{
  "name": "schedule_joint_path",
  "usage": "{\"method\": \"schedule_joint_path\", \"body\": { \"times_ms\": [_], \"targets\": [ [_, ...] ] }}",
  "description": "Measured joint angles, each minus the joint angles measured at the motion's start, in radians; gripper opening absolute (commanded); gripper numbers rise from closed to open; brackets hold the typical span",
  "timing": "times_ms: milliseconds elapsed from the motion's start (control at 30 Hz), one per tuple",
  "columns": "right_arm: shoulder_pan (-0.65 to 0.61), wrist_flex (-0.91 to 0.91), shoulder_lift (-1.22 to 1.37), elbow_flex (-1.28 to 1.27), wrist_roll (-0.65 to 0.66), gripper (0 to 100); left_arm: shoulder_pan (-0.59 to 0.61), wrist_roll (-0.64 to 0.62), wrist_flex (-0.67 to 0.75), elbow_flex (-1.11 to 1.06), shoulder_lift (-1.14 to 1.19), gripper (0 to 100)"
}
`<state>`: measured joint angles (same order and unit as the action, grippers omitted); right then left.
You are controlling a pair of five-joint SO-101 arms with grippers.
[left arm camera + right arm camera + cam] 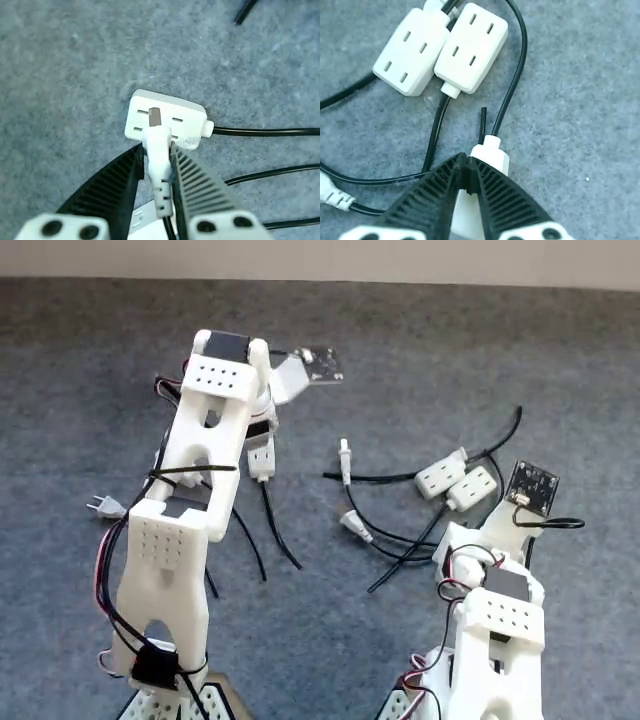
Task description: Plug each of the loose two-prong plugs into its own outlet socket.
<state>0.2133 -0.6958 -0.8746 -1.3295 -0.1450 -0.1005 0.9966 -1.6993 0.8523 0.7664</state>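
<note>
My left gripper [157, 150] is shut on a white two-prong plug [159, 162]. Its metal prong tip rests on the face of a white outlet socket [185, 122] lying on the carpet, between the slots. This socket [261, 457] lies just below the left arm's wrist. My right gripper [467, 169] is shut with nothing between its fingers, over a white socket block [492, 156] with a black cord. Two more sockets [410, 50] [472, 47] lie side by side beyond it. Loose plugs lie at the centre [345, 455] [356, 527] and far left [105, 506].
Black cords [400, 540] loop over the grey carpet between the two arms. Another cord [280, 535] trails from the left socket toward the front. The right arm [500, 615] stands at the lower right, and small camera boards [532, 487] [322, 365] are mounted on the arms.
</note>
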Motion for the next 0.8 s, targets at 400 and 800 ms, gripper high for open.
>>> {"method": "schedule_joint_path", "body": {
  "times_ms": [400,800],
  "targets": [
    [0.000,0.000,0.000,0.000,0.000,0.6,0.002,0.046,-0.005,0.018,0.068,1],
    [0.000,0.000,0.000,0.000,0.000,0.6,0.060,0.015,-0.044,0.129,0.074,1]
  ]
}}
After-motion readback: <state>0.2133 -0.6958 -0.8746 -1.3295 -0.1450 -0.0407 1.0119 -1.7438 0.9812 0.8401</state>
